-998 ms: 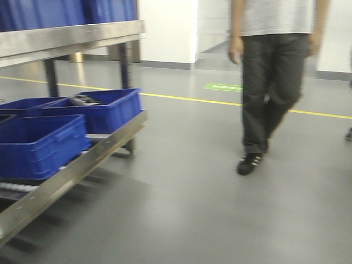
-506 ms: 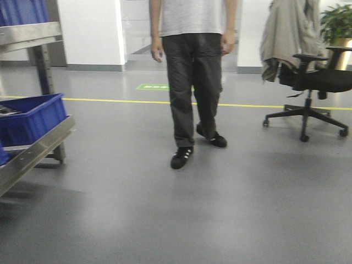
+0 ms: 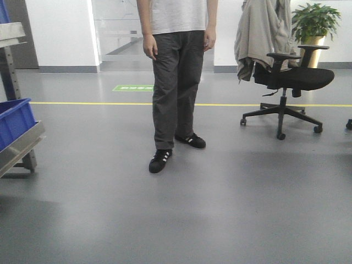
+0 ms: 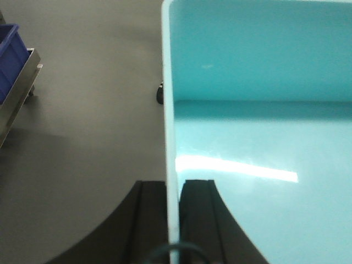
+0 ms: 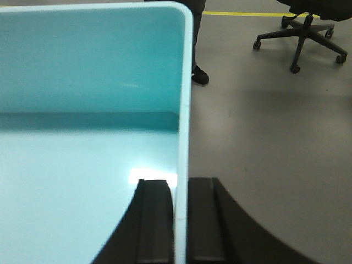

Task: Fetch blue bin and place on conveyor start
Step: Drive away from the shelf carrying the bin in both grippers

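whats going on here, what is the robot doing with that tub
The two-armed robot holds a pale aqua rectangular plastic tub, empty inside, off the grey floor. The left gripper clamps the tub's left wall and the right gripper clamps its right wall, with fingers on both sides of each wall. Ahead stands a person in dark trousers, with a black office chair to one side and a steel rack holding a dark blue bin at the other. No conveyor is in view.
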Robot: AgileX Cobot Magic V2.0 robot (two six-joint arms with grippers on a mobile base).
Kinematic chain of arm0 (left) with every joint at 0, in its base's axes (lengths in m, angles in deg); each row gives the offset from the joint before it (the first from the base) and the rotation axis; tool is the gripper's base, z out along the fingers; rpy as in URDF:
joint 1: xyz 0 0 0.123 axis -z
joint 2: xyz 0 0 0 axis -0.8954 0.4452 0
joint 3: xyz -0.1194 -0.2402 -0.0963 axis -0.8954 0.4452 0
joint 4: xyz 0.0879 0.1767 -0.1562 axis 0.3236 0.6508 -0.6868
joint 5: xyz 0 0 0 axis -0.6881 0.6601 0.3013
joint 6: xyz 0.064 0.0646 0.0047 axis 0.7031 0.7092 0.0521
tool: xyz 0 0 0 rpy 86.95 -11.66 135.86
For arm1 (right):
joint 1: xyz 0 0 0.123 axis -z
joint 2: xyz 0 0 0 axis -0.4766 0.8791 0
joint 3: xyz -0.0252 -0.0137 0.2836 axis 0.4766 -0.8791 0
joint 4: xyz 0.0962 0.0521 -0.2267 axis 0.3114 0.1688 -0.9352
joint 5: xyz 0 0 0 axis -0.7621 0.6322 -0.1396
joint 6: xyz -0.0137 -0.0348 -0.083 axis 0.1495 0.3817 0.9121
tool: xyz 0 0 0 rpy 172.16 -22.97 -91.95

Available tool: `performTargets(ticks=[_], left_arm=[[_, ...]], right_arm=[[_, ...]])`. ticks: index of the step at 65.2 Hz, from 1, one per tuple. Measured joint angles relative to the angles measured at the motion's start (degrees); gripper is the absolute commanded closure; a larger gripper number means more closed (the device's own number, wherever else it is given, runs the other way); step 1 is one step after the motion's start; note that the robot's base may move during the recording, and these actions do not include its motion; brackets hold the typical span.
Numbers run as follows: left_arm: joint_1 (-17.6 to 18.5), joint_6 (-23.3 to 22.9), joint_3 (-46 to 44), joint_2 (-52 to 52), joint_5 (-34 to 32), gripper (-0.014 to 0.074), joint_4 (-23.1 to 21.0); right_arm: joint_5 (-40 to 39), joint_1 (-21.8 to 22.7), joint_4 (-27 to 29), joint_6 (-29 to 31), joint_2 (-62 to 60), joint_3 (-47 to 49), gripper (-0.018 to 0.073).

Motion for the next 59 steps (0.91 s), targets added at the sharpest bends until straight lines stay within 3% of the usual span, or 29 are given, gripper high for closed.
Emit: performTargets(ticks=[59], left_arm=[[0.00,0.00,0.00,0.00,0.00,0.0707,0.00]], right_arm=[[-0.14,0.00,0.00,0.00,0.00,0.00,0.0721]])
